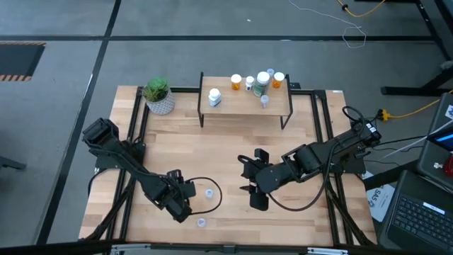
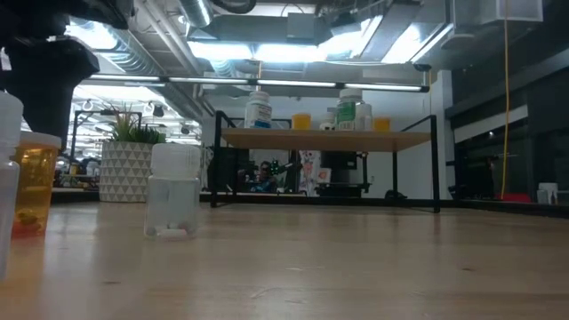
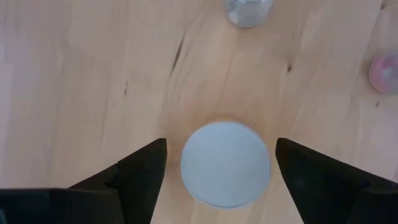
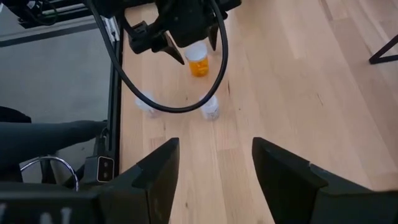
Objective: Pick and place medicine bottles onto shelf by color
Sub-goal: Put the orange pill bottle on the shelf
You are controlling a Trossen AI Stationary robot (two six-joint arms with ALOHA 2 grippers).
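Observation:
My left gripper (image 1: 182, 201) hangs open over an orange bottle with a white cap (image 3: 226, 163), pointing down, one finger on each side of the cap with a gap to each. The same bottle (image 4: 198, 61) stands upright on the tabletop. Two tiny clear bottles (image 1: 209, 192) (image 1: 201, 222) stand close by. My right gripper (image 1: 250, 181) is open and holds nothing, at mid table, right of these bottles. The shelf (image 1: 245, 108) stands at the far edge and carries a white bottle (image 1: 214, 97), orange ones (image 1: 236, 82) (image 1: 278, 79), a greenish one (image 1: 262, 82) and small ones.
A green plant in a white pot (image 1: 159, 96) stands left of the shelf. A black cable (image 4: 186, 106) loops across the table near the clear bottles. Bare wood lies between the grippers and the shelf. Black frame rails run along the table's left and right sides.

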